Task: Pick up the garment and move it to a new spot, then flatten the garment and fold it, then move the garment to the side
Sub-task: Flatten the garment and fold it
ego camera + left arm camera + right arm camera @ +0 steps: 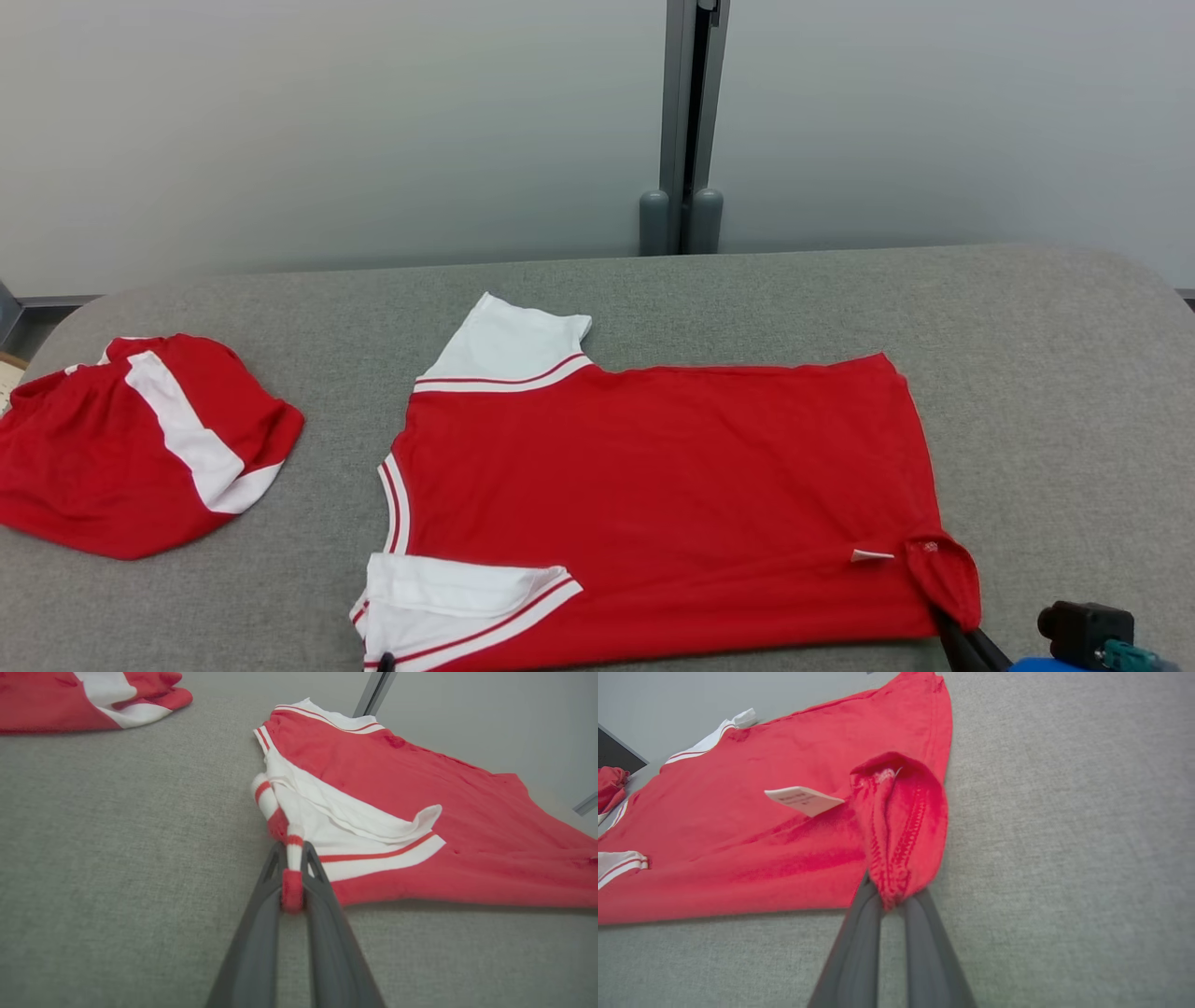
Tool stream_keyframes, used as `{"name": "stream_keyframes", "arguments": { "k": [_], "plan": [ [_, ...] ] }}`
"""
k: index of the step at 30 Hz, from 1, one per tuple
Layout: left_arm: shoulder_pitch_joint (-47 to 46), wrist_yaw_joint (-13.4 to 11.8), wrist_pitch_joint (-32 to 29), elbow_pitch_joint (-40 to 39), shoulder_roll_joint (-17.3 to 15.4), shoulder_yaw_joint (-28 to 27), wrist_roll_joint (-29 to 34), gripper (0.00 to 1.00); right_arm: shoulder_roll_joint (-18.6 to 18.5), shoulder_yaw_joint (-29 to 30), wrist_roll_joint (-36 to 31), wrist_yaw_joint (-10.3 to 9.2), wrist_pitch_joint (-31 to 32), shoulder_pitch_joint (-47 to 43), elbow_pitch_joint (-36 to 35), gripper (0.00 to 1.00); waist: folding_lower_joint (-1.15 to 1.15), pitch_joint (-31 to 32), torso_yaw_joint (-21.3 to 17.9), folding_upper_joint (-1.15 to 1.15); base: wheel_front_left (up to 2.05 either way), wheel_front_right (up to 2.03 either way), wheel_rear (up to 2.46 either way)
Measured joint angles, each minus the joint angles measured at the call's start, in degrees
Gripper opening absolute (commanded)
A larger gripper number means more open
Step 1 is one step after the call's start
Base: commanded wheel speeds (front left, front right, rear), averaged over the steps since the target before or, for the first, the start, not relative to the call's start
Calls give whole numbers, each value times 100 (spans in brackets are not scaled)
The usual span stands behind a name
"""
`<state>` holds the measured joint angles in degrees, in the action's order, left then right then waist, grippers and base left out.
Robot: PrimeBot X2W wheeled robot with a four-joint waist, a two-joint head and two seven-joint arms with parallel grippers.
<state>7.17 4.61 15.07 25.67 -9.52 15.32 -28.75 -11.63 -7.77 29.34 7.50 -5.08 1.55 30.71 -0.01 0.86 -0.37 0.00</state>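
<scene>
The garment is a red shirt with white sleeves, spread flat on the grey table, neck to the left. My left gripper is shut on the red-and-white striped edge of the near sleeve, which is bunched and lifted a little; its tip shows in the head view at the bottom edge. Over at the shirt's near right corner, my right gripper is shut on the hem, which folds up over itself. Its dark fingers show beside a small white label.
A second red and white garment lies crumpled at the table's left end, also seen in the left wrist view. A pale wall with a grey post stands behind the table. Bare grey cloth surrounds the shirt on the right and far side.
</scene>
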Motion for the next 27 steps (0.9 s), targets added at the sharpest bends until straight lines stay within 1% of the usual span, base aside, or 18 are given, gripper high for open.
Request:
{"name": "stream_keyframes", "arguments": {
  "k": [5,6,7,8,12,17,22,25,27],
  "plan": [
    [333,-78,-2,-232,9,12,7,0,66,268,-12,0,274,-441,-469,0,0,22,26,0,0,0,0],
    [336,-110,-23,-235,-9,37,26,4,138,349,46,0,364,-513,-503,24,0,23,35,0,0,0,0],
    [334,-129,-26,-238,-29,65,97,49,199,416,65,0,385,-575,-532,71,0,28,45,0,0,0,0],
    [327,-141,-26,-238,-31,79,122,100,214,452,29,0,408,-622,-556,100,0,36,58,0,0,0,0],
    [261,-196,-26,-199,-33,129,193,100,318,594,-83,-1,442,-692,-690,100,0,73,63,0,0,0,0],
    [90,-247,-15,-425,-30,33,280,100,302,820,-325,-1,153,-665,-1040,100,1,141,24,0,0,0,0],
    [-133,-318,-8,-959,-4,-226,545,100,385,946,-537,-1,-233,-521,-1378,100,0,207,8,0,0,0,0],
    [-209,-409,-7,-1285,16,-397,856,100,463,929,-723,-1,-482,-480,-1569,100,1,247,17,0,0,0,0],
    [-244,-427,-7,-1457,65,-511,1015,100,545,903,-835,-1,-622,-449,-1700,100,0,273,26,0,0,0,0]
  ]
}}
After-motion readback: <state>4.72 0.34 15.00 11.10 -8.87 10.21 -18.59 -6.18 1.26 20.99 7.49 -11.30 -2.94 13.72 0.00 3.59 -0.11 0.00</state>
